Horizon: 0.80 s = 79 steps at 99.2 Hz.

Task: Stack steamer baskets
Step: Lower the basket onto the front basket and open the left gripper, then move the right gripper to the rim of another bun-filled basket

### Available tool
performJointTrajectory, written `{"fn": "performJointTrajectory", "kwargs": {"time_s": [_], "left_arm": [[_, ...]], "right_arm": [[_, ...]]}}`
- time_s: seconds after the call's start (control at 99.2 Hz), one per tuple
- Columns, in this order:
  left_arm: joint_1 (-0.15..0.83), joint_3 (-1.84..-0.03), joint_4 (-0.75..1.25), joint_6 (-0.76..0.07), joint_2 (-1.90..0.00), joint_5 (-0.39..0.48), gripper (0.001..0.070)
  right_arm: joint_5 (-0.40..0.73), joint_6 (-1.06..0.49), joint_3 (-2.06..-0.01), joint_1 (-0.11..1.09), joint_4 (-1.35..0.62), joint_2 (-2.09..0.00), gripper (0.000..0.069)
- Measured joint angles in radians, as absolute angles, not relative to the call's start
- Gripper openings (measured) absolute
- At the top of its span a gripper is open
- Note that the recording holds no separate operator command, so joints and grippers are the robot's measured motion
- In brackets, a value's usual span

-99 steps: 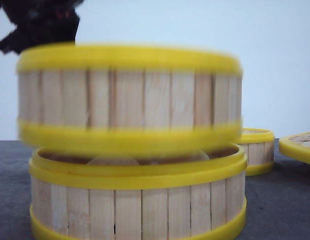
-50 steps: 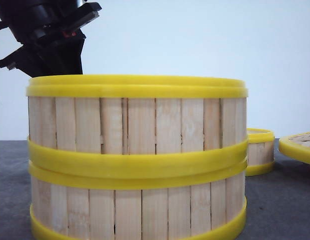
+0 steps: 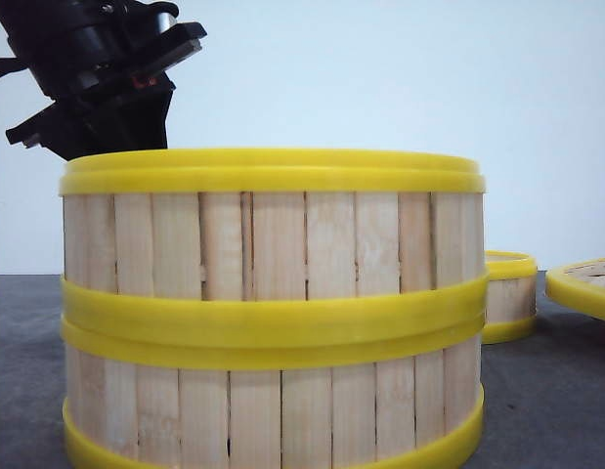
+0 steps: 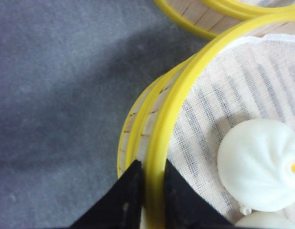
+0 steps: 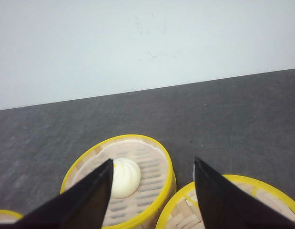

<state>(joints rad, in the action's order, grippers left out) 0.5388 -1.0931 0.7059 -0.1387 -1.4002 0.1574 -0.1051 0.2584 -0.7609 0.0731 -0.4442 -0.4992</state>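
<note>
Two steamer baskets stand stacked close in the front view, the upper basket (image 3: 273,234) seated on the lower basket (image 3: 273,410). My left gripper (image 4: 154,188) is shut on the upper basket's yellow top rim (image 4: 185,90), one finger outside the wall and one inside. Inside that basket lie white buns (image 4: 261,164) on a cloth liner. A third, smaller steamer basket (image 3: 507,298) stands behind on the right and holds one bun (image 5: 126,177). My right gripper (image 5: 153,160) hangs open above it, holding nothing.
A yellow-rimmed round piece with a bamboo-slat top (image 3: 581,283) lies at the far right, next to the third basket (image 5: 121,186). The dark grey table (image 3: 546,401) runs back to a pale wall. My left arm (image 3: 97,78) rises behind the stack's left side.
The upper basket came down from above the lower basket and now rests on it. Over the last half second the stack and my left arm shifted only slightly.
</note>
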Motion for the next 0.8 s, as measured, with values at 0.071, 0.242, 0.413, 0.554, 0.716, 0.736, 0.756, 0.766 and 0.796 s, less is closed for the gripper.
{"fn": "performJointTrajectory", "kwargs": {"time_s": [0.071, 0.242, 0.413, 0.554, 0.716, 0.736, 0.756, 0.766, 0.796], "left_arm": [[0.539, -1.093, 0.701, -0.139, -1.411, 0.154, 0.0033], [0.535, -1.093, 0.698, -0.142, -1.411, 0.153, 0.0209], [0.534, -1.093, 0.698, -0.142, -1.411, 0.153, 0.0269], [0.527, -1.093, 0.692, -0.142, -1.402, 0.153, 0.0273], [0.497, -1.092, 0.623, -0.141, -1.258, 0.152, 0.0273], [0.493, -1.092, 0.609, -0.141, -1.229, 0.152, 0.0273], [0.488, -1.092, 0.596, -0.14, -1.201, 0.152, 0.0273], [0.486, -1.092, 0.589, -0.14, -1.185, 0.152, 0.0273], [0.479, -1.092, 0.569, -0.14, -1.142, 0.152, 0.0273]], "right_arm": [[-0.105, 0.258, -0.761, 0.073, -0.444, -0.499, 0.0324], [-0.105, 0.258, -0.761, 0.073, -0.444, -0.499, 0.0324], [-0.105, 0.258, -0.761, 0.073, -0.444, -0.499, 0.0324], [-0.105, 0.258, -0.761, 0.073, -0.444, -0.51, 0.0324], [-0.119, 0.258, -0.761, 0.073, -0.44, -0.571, 0.0326], [-0.128, 0.258, -0.761, 0.073, -0.437, -0.582, 0.0327], [-0.136, 0.258, -0.761, 0.073, -0.433, -0.595, 0.0327], [-0.141, 0.258, -0.761, 0.073, -0.431, -0.603, 0.0327], [-0.152, 0.258, -0.762, 0.073, -0.427, -0.624, 0.0327]]}}
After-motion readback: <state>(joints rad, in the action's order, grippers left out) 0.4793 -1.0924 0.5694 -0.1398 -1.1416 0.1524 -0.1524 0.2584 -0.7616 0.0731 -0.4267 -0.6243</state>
